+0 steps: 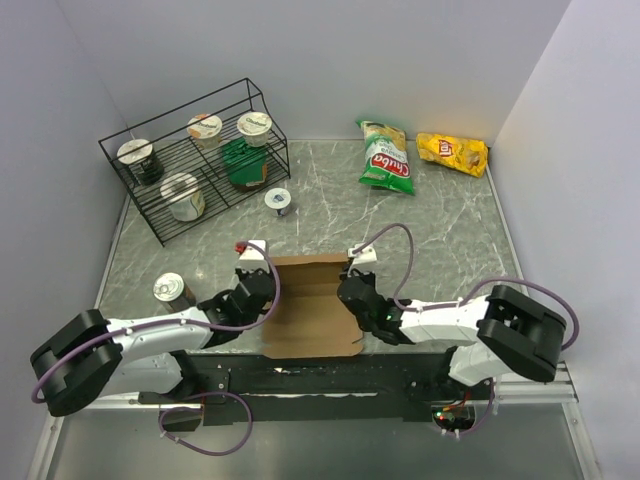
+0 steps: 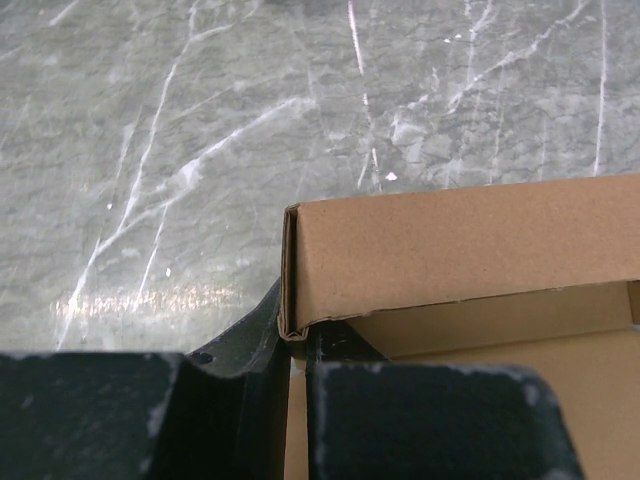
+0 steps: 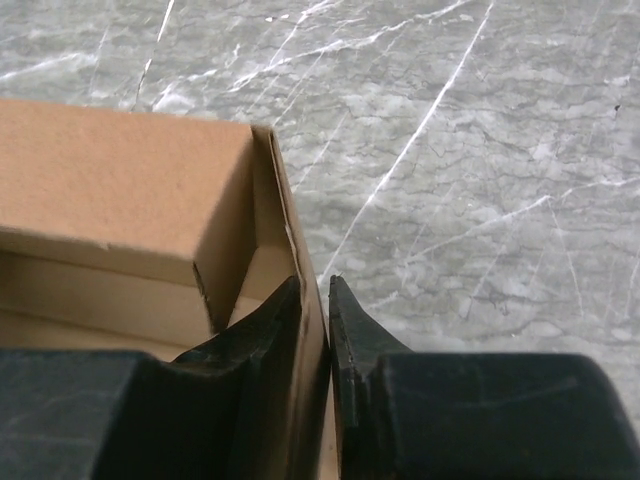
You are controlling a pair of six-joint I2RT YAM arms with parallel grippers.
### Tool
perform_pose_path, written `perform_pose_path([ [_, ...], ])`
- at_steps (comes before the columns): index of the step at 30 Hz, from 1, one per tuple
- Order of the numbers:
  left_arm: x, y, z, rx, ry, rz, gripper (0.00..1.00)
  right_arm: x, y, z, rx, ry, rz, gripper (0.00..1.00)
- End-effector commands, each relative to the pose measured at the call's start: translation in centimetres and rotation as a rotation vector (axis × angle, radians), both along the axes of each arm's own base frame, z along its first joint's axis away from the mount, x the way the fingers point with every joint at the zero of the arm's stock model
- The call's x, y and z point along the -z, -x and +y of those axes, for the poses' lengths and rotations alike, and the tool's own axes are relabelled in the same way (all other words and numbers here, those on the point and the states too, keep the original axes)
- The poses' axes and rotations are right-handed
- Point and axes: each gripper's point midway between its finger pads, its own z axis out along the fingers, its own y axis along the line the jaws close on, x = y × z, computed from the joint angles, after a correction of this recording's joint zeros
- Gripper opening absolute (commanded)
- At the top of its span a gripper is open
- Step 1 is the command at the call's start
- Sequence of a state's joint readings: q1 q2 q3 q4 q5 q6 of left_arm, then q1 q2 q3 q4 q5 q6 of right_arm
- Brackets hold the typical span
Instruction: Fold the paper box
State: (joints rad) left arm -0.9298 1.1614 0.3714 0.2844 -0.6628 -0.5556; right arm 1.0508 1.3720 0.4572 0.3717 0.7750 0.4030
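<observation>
Cardboard of the paper box (image 1: 310,310) looks light yet stiff, best held by its walls: left tool (image 2: 297,345) pinches one, right tool (image 3: 316,298) narrowly straddles the other, perhaps unclamped.

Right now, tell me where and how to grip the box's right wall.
I'd pinch the right wall of the box at its top edge near the far corner, coming from the near side, tilted slightly down: it stands upright and thin, so one finger goes inside, one outside.

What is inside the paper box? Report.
Bare cardboard floor and walls; no contents visible in the paper box. The left gripper and right gripper, straddling its side walls, hide strips inside.
</observation>
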Motion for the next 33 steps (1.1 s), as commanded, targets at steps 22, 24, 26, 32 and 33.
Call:
perform_pose_path([
  [22, 1.2, 3.7, 0.9, -0.200, -0.052, 0.153, 0.01, -1.1, -0.1, 3.1, 0.045, -0.188, 0.082, 0.74],
  [24, 1.1, 3.8, 1.2, -0.214, -0.056, 0.157, 0.01, -0.5, 0.3, 2.5, 0.068, -0.166, 0.112, 0.75],
  [26, 0.8, 3.8, 1.3, -0.220, -0.057, 0.155, 0.01, -0.6, 0.5, 2.4, 0.082, -0.181, 0.123, 0.75],
  [32, 0.5, 3.9, 1.8, -0.232, -0.070, 0.152, 0.01, -1.1, 1.1, 1.7, 0.099, -0.165, 0.116, 0.75],
  [33, 0.5, 3.9, 1.8, -0.232, -0.072, 0.152, 0.01, -1.3, 1.2, 1.6, 0.102, -0.166, 0.113, 0.75],
])
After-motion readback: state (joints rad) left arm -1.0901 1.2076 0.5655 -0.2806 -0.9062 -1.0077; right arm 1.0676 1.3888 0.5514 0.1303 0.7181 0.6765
